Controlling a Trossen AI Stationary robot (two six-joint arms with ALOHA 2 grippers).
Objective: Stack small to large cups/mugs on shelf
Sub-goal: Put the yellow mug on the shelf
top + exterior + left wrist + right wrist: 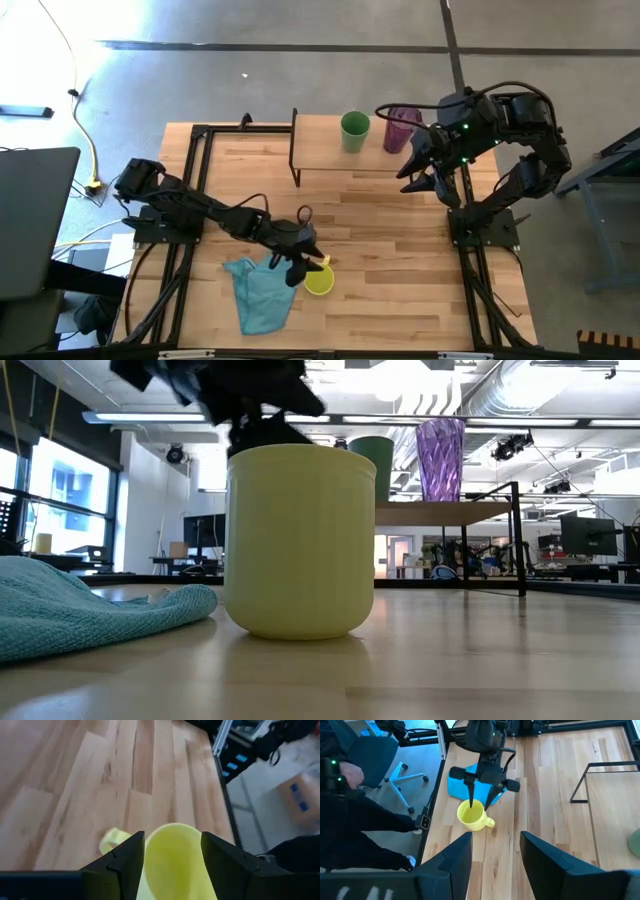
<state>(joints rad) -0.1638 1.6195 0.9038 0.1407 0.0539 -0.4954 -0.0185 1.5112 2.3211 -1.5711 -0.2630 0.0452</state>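
The small yellow mug (319, 281) stands upright on its base on the table, near the near edge, with its handle (112, 840) to one side. My left gripper (301, 266) is open and hangs right over the mug (172, 865), one finger on each side of its rim. The green cup (354, 132) and the purple tumbler (401, 128) stand upright on the light-wood shelf (322, 150) at the far edge. My right gripper (419, 172) is open in the air beside the shelf's right end and holds nothing. My left gripper comes at the yellow mug's rim (470, 806) from above, pointing down, with the fingers (488, 800) spread less than the mug's width. The mug stays upright on the table. I cannot tell whether a finger touches it.
A teal cloth (262, 292) lies crumpled on the table just left of the mug, partly under the left arm. The shelf's thin dark legs (590, 780) stand between the two arms. A person (350, 772) sits by an office chair beyond the table's near side.
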